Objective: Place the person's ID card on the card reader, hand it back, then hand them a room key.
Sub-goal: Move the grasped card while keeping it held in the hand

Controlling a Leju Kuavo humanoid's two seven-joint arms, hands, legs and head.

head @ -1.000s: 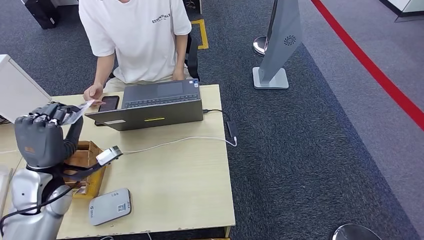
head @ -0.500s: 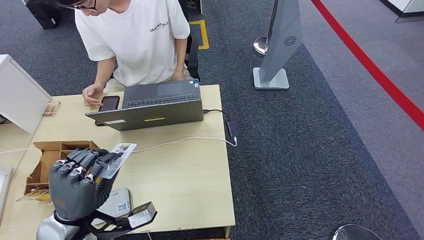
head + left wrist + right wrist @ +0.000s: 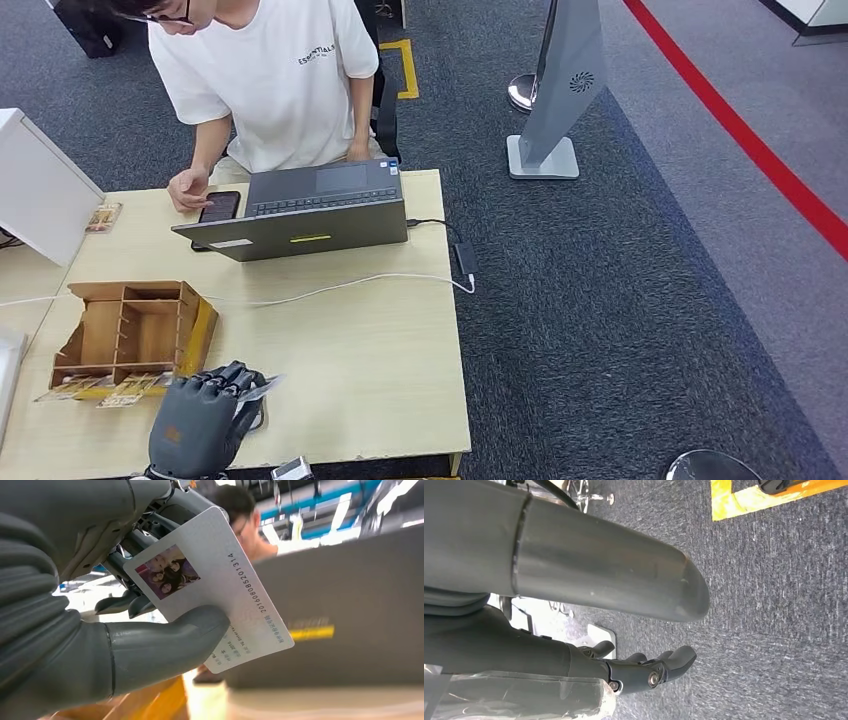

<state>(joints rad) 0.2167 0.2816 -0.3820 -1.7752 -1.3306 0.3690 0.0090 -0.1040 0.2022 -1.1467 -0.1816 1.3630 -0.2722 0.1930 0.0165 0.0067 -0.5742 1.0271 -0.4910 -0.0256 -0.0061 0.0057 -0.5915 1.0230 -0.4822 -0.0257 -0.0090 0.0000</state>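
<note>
My left hand hangs low over the near left part of the table. It pinches the white ID card between thumb and fingers; the card bears a small photo and a long number. From the head view one card corner pokes out past the fingers. The hand hides the grey card reader beneath it. Key cards lie at the foot of the wooden organizer. My right hand hangs over the carpet, fingers loosely apart, holding nothing.
A person in a white shirt leans over the far edge, one hand by a phone. An open laptop and its white cable cross the table. A white box stands at the left.
My left hand has carried the ID card from beside the person's hand back across the table and down to the near edge, covering the card reader. The person leaned further forward.
</note>
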